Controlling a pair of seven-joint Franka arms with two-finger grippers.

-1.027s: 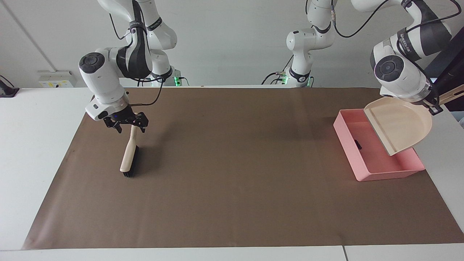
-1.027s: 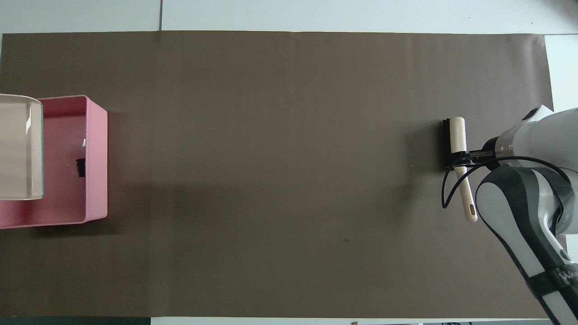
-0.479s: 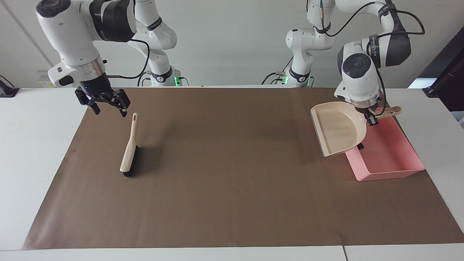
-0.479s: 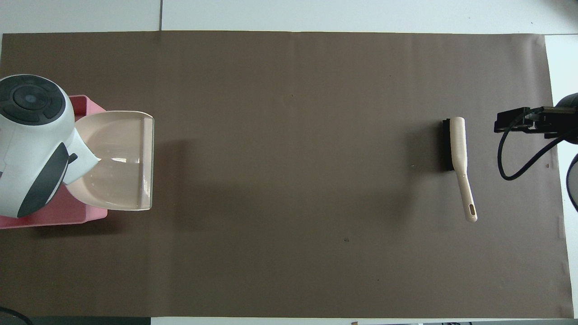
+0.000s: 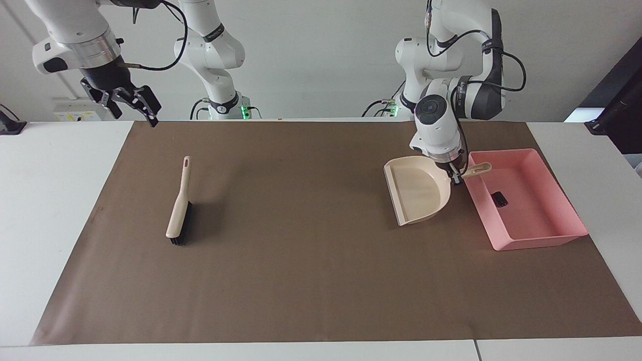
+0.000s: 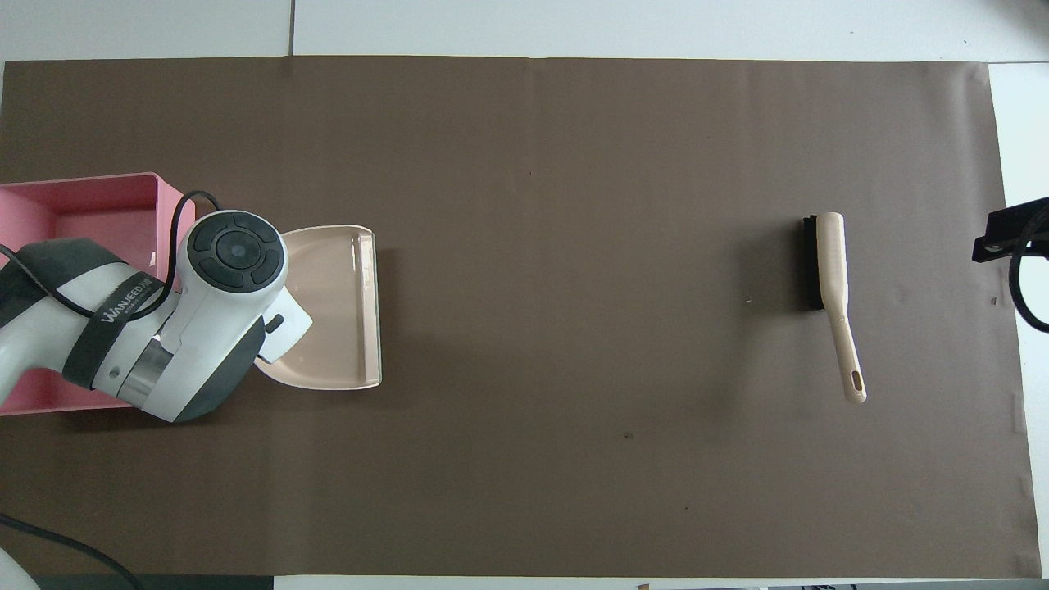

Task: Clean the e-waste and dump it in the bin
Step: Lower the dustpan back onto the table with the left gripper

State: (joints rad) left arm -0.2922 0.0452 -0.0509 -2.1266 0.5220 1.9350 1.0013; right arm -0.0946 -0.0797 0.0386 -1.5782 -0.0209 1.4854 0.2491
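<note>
- my left pincer [image 5: 454, 175] is clamped on the handle of the dustpan [image 5: 419, 189], right of centre in the facing frame. my right pincer [image 5: 131, 104] waits at the upper left, fingers apart and empty, well apart from the brush [image 5: 179, 213].
- the bin [image 5: 531, 241] sits just beside the dustpan at the frame's right. the dustpan's handle points at the bin and its mouth faces frame centre. my left arm is by far the nearer one.
- of the e-waste, a black block [image 5: 499, 199] lies in the bin. i judge the dumping done, with setting the dustpan down next.
- in the overhead frame my arm covers most of the bin. i make out no other bit, and i cannot tell whether the dustpan touches the worktop.
</note>
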